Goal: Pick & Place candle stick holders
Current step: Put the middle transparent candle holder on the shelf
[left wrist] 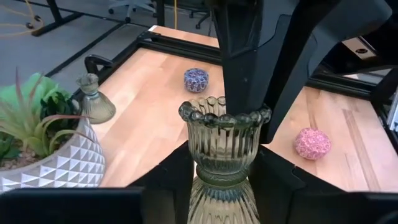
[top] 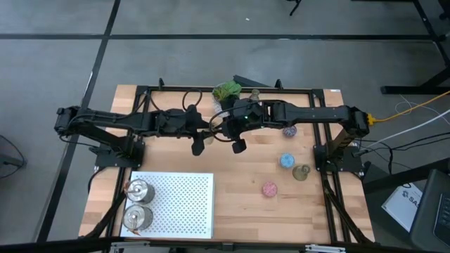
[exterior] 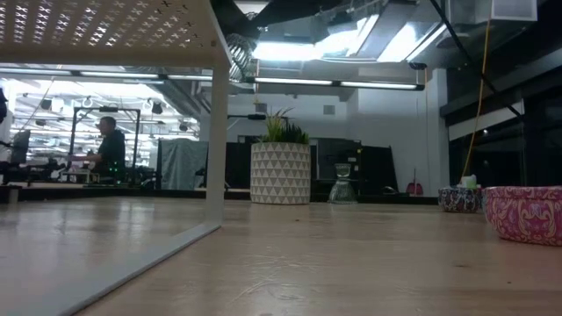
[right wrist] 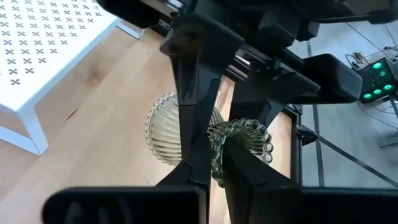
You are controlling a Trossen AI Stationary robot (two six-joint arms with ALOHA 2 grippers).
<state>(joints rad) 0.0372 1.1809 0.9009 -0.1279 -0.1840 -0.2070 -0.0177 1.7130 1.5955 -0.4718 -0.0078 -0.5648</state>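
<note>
Overhead looking down, low table-level, wrist views close, sharing perhaps the plant (exterior: 280, 162)

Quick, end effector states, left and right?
Left end effector: closed on the olive-grey holder, at its stem.
Right end effector: closed on the same holder's rim.

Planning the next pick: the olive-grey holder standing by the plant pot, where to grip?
Olive-grey holder stands upright: flared base, narrow waist, small cup. Probably best to close the fingers on the waist, coming from above or the side away from the white pot, which sits close beside it.
</note>
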